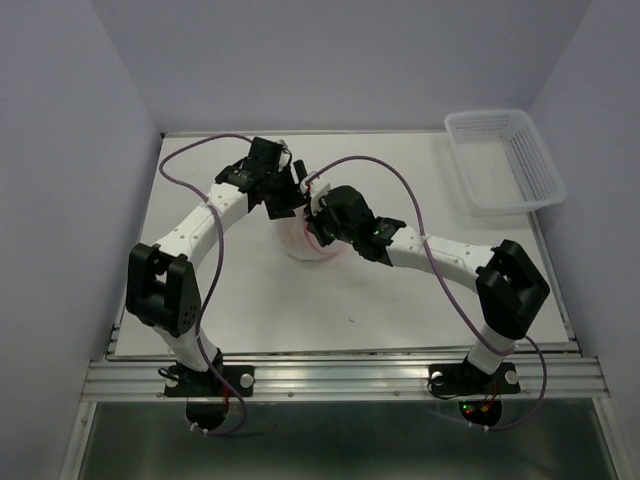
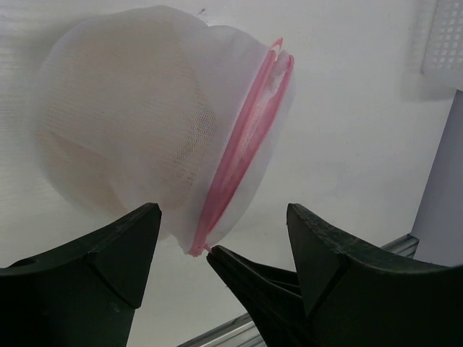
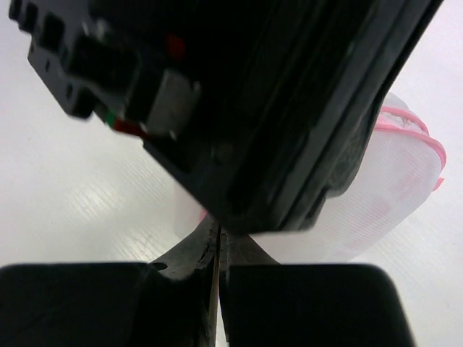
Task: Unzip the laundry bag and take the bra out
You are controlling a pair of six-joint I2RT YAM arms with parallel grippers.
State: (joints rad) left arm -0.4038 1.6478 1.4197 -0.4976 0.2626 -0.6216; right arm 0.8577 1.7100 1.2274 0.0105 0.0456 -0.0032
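Note:
The laundry bag (image 1: 300,240) hangs from my right gripper over mid-table, a round white mesh pouch with a pink zipper rim (image 2: 242,148). A pale beige shape, the bra (image 2: 108,130), shows dimly through the mesh. My left gripper (image 2: 224,238) is open, its fingers on either side of the bag's near end, touching nothing. My right gripper (image 3: 219,238) is shut, and in the left wrist view its tip (image 2: 217,254) meets the pink zipper's end (image 2: 195,249). In the right wrist view the left arm's body hides most of the bag (image 3: 391,188).
A white plastic lattice basket (image 1: 505,160) stands at the back right, and its corner shows in the left wrist view (image 2: 445,36). Both arms cross close together over the bag (image 1: 300,205). Grey walls close the table at the back and sides.

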